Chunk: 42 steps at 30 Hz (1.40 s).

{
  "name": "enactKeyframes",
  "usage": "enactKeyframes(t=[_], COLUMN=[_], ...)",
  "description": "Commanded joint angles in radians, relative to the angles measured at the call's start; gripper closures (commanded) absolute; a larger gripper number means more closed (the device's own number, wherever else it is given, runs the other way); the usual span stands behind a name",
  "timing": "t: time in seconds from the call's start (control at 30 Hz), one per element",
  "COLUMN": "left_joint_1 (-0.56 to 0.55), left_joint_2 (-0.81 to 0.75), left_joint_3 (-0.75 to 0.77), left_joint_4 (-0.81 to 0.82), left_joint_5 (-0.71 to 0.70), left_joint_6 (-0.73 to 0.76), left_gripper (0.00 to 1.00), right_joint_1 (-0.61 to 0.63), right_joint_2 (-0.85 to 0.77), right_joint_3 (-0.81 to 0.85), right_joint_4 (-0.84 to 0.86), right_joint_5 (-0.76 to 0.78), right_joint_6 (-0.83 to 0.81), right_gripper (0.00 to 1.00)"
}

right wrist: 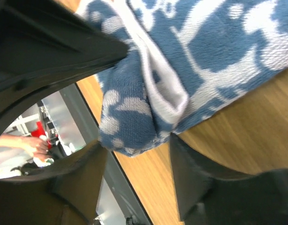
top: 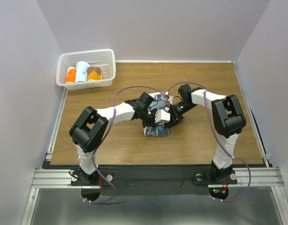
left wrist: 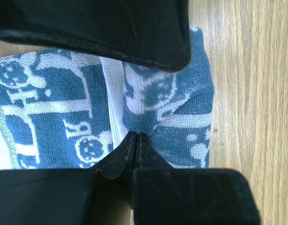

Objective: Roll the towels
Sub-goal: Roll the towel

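The navy-blue towel (top: 156,131) with pale motifs lies bunched and partly folded at the middle of the table, mostly hidden under both grippers in the top view. My left gripper (left wrist: 134,134) is shut, pinching a puckered fold of the towel (left wrist: 64,108) next to its white hem. In the top view the left gripper (top: 158,120) comes in from the left. My right gripper (right wrist: 136,152) is open, its fingers apart on either side of a hanging corner of the towel (right wrist: 129,117). It meets the left gripper from the right (top: 172,118).
A white plastic basket (top: 108,55) stands at the back left with three rolled towels: orange (top: 70,74), light blue (top: 82,71) and brown (top: 94,73). Bare wooden tabletop (top: 209,140) lies around the towel. White walls enclose the table on three sides.
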Motion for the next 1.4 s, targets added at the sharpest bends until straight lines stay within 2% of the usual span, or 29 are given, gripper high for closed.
enactKeyframes(t=[0.0,0.03,0.17,0.33,0.4,0.53,0.7,0.83,0.87,0.9,1.17,1.23,1.27,1.3,1.37], left_joint_1=[0.006,0.006,0.006,0.007,0.001,-0.054,-0.186,-0.247,-0.270,-0.278,-0.320,-0.321,-0.321,-0.321,-0.321], left_joint_2=[0.000,-0.006,-0.059,-0.174,-0.217,-0.349,-0.368,-0.333,-0.322,-0.305,-0.248,-0.221,-0.213,-0.193,-0.173], left_joint_3=[0.031,0.031,0.005,-0.032,-0.056,-0.174,-0.280,-0.326,-0.329,-0.341,-0.417,-0.433,-0.438,-0.443,-0.447], left_joint_4=[-0.037,-0.040,-0.048,-0.052,-0.034,0.055,0.153,0.239,0.239,0.289,0.443,0.469,0.477,0.480,0.488], left_joint_5=[0.005,0.002,-0.018,-0.064,-0.080,-0.198,-0.352,-0.442,-0.458,-0.483,-0.587,-0.610,-0.615,-0.623,-0.627], left_joint_6=[0.010,0.007,0.008,0.011,0.021,0.019,-0.007,-0.021,-0.025,-0.030,0.024,0.040,0.048,0.057,0.065], left_gripper=[0.94,0.92,0.72,0.55,0.54,0.43,0.42,0.41,0.04,0.01,0.03,0.12,0.23,0.28,0.34], right_joint_1=[0.010,0.008,0.010,0.010,0.008,0.010,0.010,0.010,0.010,0.008,0.010,0.010,0.010,0.010,0.010], right_joint_2=[0.050,0.062,0.086,0.108,0.113,0.128,0.139,0.139,0.140,0.142,0.151,0.154,0.160,0.160,0.166], right_joint_3=[0.031,0.029,0.006,0.000,0.000,-0.003,0.003,0.002,0.002,-0.001,-0.006,-0.003,-0.003,-0.001,-0.001], right_joint_4=[0.054,0.057,0.081,0.089,0.091,0.092,0.092,0.092,0.092,0.092,0.092,0.092,0.091,0.091,0.091], right_joint_5=[0.029,0.032,0.072,0.089,0.095,0.098,0.088,0.088,0.089,0.091,0.094,0.094,0.088,0.086,0.077], right_joint_6=[0.030,0.040,0.063,0.085,0.086,0.100,0.113,0.113,0.111,0.109,0.105,0.108,0.106,0.105,0.106], right_gripper=[0.46,0.54,0.69,0.72,0.73,0.73,0.73,0.73,0.73,0.73,0.72,0.73,0.73,0.73,0.72])
